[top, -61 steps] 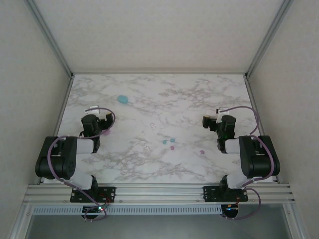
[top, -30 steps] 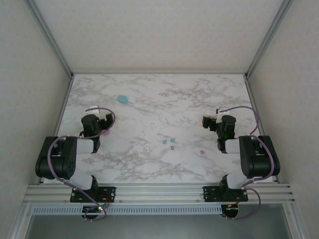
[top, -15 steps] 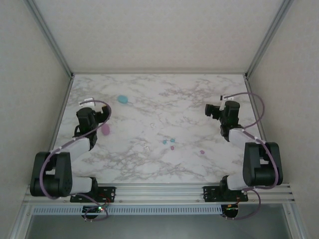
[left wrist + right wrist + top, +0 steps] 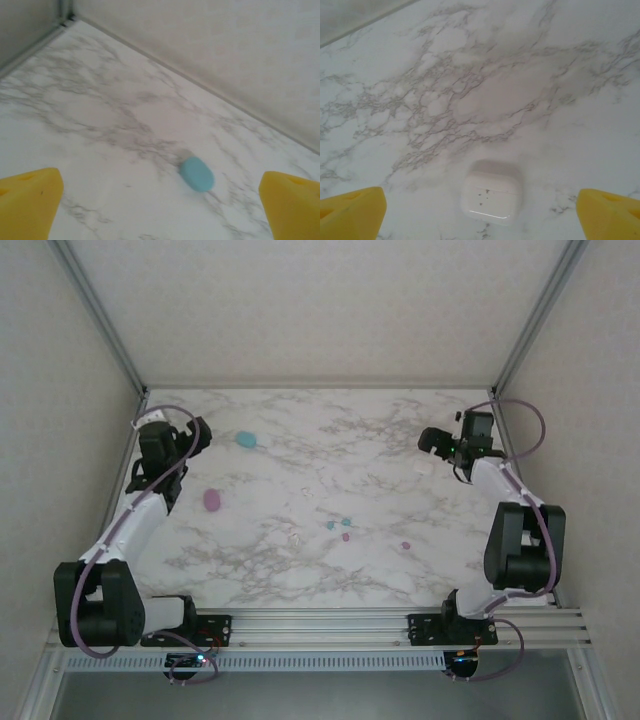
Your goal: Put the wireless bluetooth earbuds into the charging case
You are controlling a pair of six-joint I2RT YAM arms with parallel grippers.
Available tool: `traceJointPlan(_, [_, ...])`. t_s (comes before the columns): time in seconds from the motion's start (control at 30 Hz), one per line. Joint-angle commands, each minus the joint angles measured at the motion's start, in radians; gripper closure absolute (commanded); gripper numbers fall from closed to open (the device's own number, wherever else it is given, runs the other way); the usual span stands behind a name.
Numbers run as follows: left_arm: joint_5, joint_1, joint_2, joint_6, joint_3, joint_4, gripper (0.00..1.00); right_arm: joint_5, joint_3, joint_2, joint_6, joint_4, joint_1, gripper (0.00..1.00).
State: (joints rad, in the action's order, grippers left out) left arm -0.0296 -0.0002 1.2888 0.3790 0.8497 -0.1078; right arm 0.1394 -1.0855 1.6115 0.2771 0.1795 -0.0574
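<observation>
The left pincer [image 4: 197,432] is held wide open and empty, just left of the teal case [image 4: 245,439]. In the left wrist view its yellow fingers [image 4: 30,202] are seen at either edge, and the teal case is seen lying closed on the counter [image 4: 330,575] beyond them. The right pincer [image 4: 432,443] is likewise spread wide with nothing gripped, far to the right of the teal case and above the white case [image 4: 424,467], which is closed and untouched. The pink case [image 4: 212,500] is set nearer than the teal case and slightly to its left. The earbuds [image 4: 329,525] are scattered loose, nearer than and right of the teal case. Two teal ones and a pink one are grouped, with another pink farther right. Two pale specks nearby are possibly earbuds too.
</observation>
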Motion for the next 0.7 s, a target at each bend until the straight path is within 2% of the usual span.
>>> traceJointPlan(0.0, [0.166,-0.023,0.038,0.071,0.068,0.067,0.0,0.094,-0.074,0.037,0.052,0.104,-0.022,0.04])
traceJointPlan(0.17, [0.184,-0.161,0.092,0.028,0.132,0.128,0.0,0.12,-0.167,0.105,0.066,0.181,-0.053,0.06])
traceJointPlan(0.33, [0.169,-0.289,0.162,0.051,0.15,0.112,0.0,0.141,-0.255,0.178,0.063,0.239,-0.07,0.09])
traceJointPlan(0.53, [0.157,-0.399,0.245,0.063,0.206,0.11,0.0,0.169,-0.348,0.257,0.06,0.298,-0.088,0.16])
traceJointPlan(0.67, [0.163,-0.441,0.287,0.06,0.256,0.141,0.0,0.149,-0.41,0.307,0.038,0.35,-0.091,0.17])
